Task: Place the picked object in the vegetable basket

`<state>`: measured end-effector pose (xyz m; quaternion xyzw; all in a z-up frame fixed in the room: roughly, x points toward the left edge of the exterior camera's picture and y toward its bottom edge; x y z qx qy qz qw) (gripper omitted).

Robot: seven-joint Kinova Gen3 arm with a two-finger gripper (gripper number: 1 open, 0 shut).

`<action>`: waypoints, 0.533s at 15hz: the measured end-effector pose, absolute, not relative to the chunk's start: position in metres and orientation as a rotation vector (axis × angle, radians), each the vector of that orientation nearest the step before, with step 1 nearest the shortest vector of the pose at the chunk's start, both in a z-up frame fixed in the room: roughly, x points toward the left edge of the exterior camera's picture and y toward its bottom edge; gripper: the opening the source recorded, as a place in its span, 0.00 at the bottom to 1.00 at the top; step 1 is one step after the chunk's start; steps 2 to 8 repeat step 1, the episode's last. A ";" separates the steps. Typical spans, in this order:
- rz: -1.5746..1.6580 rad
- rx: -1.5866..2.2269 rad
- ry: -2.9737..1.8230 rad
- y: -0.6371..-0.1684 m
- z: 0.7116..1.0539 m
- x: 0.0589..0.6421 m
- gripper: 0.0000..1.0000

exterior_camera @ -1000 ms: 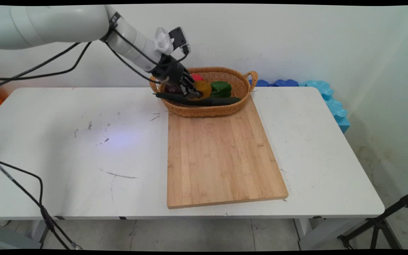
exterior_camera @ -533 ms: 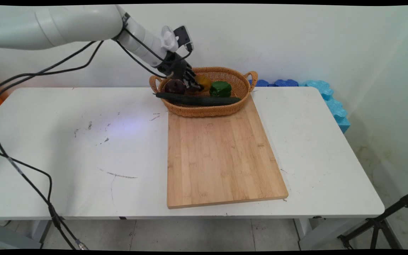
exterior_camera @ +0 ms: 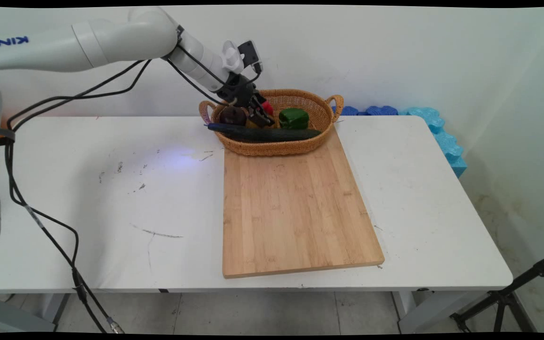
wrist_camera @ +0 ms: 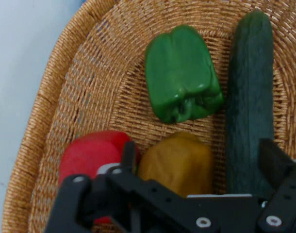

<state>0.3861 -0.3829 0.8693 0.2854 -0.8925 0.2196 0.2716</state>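
A: Where is the gripper (exterior_camera: 259, 114)?

B: Low inside the wicker basket (exterior_camera: 276, 148), at the far end of the wooden cutting board (exterior_camera: 295, 208). The arm reaches in from the upper left.

A: Fingers?

B: Spread wide, gripping nothing. In the hand view one finger (wrist_camera: 129, 154) stands between the red pepper (wrist_camera: 87, 155) and the yellow pepper (wrist_camera: 179, 162). The other finger rises on the far side of the cucumber (wrist_camera: 250, 97). So the yellow pepper sits right under the hand, between the fingers, with part of the cucumber in the same span.

A: Contact?

B: Cannot tell. The fingers look close to the yellow pepper, but no squeeze shows.

A: What else is in the basket?

B: A green pepper (wrist_camera: 182, 73) just beyond the yellow one. In the main view there is also a dark purple round thing (exterior_camera: 232, 115) at the basket's left end; I cannot tell what kind. The cucumber lies lengthwise along the near wall.

A: Anything lifted out?

B: Not by these views. Every vegetable rests in the basket, and none lies on the board or on the white table (exterior_camera: 111, 198). My judgement: a reach is made, but no grasp and no lift are done.
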 end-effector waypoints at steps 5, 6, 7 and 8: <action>0.590 0.762 -2.403 -0.385 0.868 0.386 1.00; 0.590 0.762 -2.403 -0.385 0.868 0.386 1.00; 0.590 0.762 -2.403 -0.385 0.868 0.386 1.00; 0.590 0.762 -2.403 -0.385 0.868 0.386 1.00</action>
